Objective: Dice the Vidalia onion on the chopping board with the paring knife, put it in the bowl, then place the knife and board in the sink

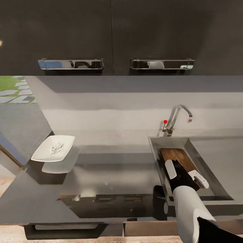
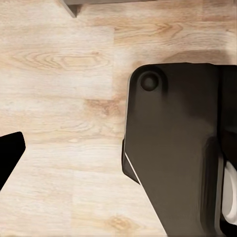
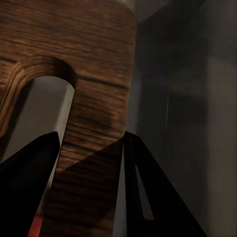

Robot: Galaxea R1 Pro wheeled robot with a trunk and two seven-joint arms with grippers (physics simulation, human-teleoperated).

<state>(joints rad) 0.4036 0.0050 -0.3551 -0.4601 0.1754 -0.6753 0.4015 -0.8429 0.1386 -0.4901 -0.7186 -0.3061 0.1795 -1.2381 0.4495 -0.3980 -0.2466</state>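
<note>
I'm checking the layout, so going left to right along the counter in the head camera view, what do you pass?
Bowl holding the diced onion → bare countertop → sink with the chopping board in it and the right gripper over it.

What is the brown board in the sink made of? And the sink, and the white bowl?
The chopping board looks like wood: brown, with darker grain lines, clearest in the right wrist view. The sink looks like brushed steel: grey walls with a dull shine. The bowl looks like glazed ceramic, smooth and plain white, though it could be plastic. These are simulator renders, so all of this is by looks only.
</note>
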